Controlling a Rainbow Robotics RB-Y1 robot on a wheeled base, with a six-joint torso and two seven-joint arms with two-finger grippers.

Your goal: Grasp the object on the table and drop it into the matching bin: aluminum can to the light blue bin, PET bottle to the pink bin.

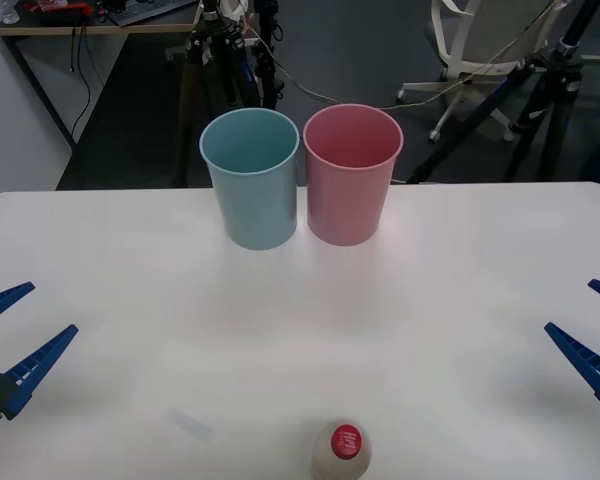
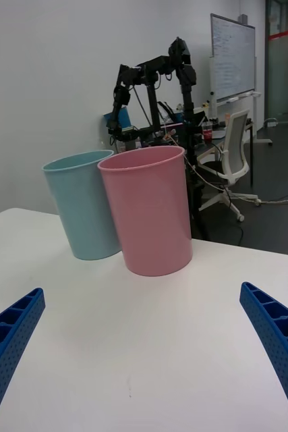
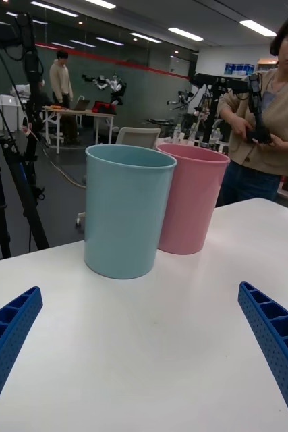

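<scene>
Bottle: your clear plastic bottle with red screw cap [image 1: 346, 442] stands upright at the white table's [image 1: 460, 300] near edge.
Bins: light blue round plastic bin [image 1: 251, 178] touches pink round plastic bin [image 1: 351, 173].
Left gripper [image 1: 8, 332]: fingers spread apart, holding nothing.
Right gripper [image 1: 592, 332]: likewise spread.

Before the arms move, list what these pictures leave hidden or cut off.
- PET bottle: front view, seen from above at the bottom edge; red cap and shoulders visible, label and body hidden.
- Left gripper and right gripper: front view, open fingers cut off by the side edges.
- Pink bin: left wrist view, partly behind the light blue bin.
- Bin insides: bottoms unseen.
</scene>
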